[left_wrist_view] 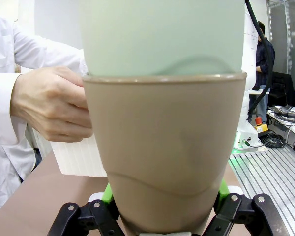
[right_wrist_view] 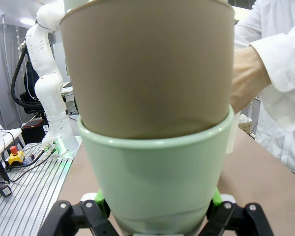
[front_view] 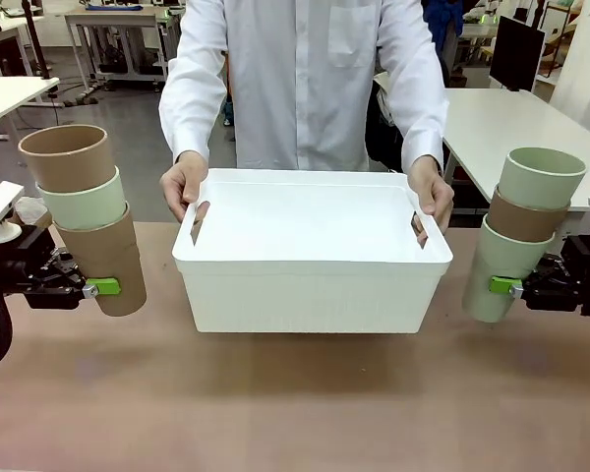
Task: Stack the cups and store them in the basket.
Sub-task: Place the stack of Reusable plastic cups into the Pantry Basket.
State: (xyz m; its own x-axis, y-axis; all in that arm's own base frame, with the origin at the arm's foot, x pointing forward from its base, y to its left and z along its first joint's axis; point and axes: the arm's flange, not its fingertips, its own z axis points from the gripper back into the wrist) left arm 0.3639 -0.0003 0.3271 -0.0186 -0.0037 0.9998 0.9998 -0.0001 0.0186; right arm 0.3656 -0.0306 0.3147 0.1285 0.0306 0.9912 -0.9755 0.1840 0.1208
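Note:
My left gripper (front_view: 98,287) is shut on a stack of three cups (front_view: 88,216): brown at the bottom, mint green in the middle, brown on top. The left wrist view has the brown bottom cup (left_wrist_view: 164,152) between the green pads (left_wrist_view: 107,193). My right gripper (front_view: 503,285) is shut on a second stack of cups (front_view: 519,231): mint green, brown, mint green on top. Its green bottom cup (right_wrist_view: 155,177) sits between the pads in the right wrist view. The white basket (front_view: 310,285) stands between the two stacks, held at its handles by a person's hands (front_view: 184,184).
The brown table (front_view: 295,403) has free room in front of the basket. The person in a white shirt stands at the far side, with one hand (left_wrist_view: 51,103) and the basket wall (left_wrist_view: 81,160) close behind the left stack. White tables lie farther back.

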